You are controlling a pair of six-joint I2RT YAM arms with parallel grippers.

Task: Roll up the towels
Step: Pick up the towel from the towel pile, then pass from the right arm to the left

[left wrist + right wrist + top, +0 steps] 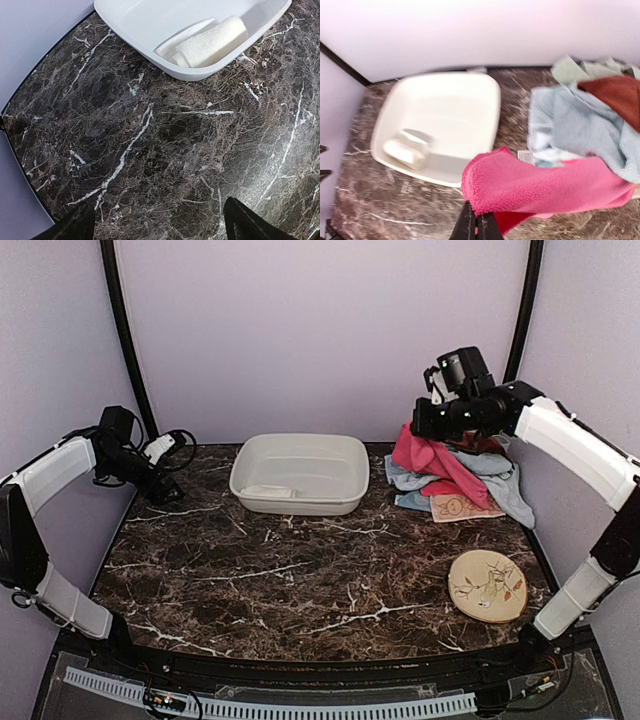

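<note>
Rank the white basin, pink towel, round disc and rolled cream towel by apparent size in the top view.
Largest: white basin.
Next: pink towel and round disc, too close to rank, since the towel is bunched.
Smallest: rolled cream towel.

Left of the basin, the left arm is folded at the elbow. Its white forearm angles toward the basin and the wrist dips the left gripper low over the tabletop. Its fingers stand wide apart with nothing between them. Right of the basin, the right arm rises from its base and bends back toward it, wrist held high. The right gripper slants left toward the basin, its fingers pressed together on a fold of the pink towel.
</note>
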